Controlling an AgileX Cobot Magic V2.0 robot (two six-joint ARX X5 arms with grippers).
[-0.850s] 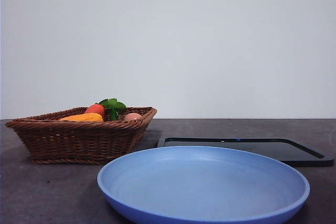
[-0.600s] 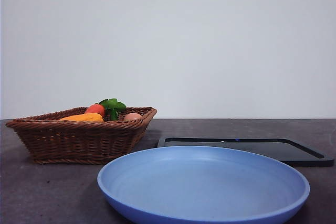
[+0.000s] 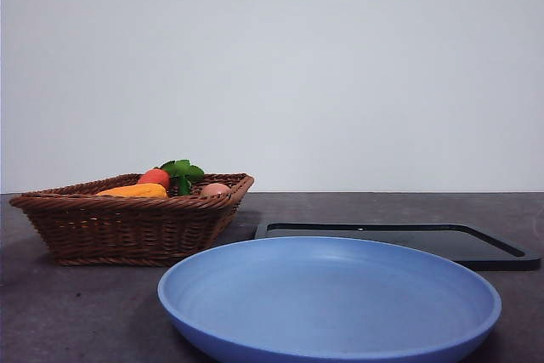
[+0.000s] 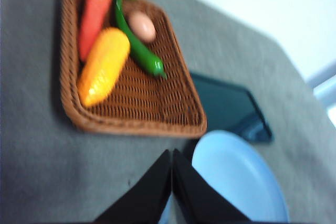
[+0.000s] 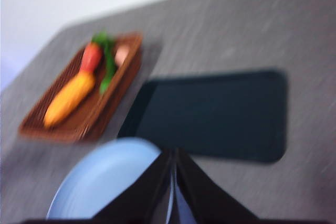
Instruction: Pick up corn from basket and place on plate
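Corn [image 3: 134, 190] lies in basket [image 3: 127, 229], left behind plate [image 3: 330, 299].

Front view sharp, bright even light, soft shadow under basket [image 3: 127, 227], both wrist views motion-blurred, right wrist worst, no glare

The left hand [image 4: 171, 153] is hanging high up with its jaws pressed together. The right hand [image 5: 173, 153] is doing likewise.

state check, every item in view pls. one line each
corn: lying in basket, ungrasped
basket: holds corn, carrot, egg, green pepper
plate: empty
tray: empty
left gripper: shut, above table near plate
right gripper: shut, above plate edge
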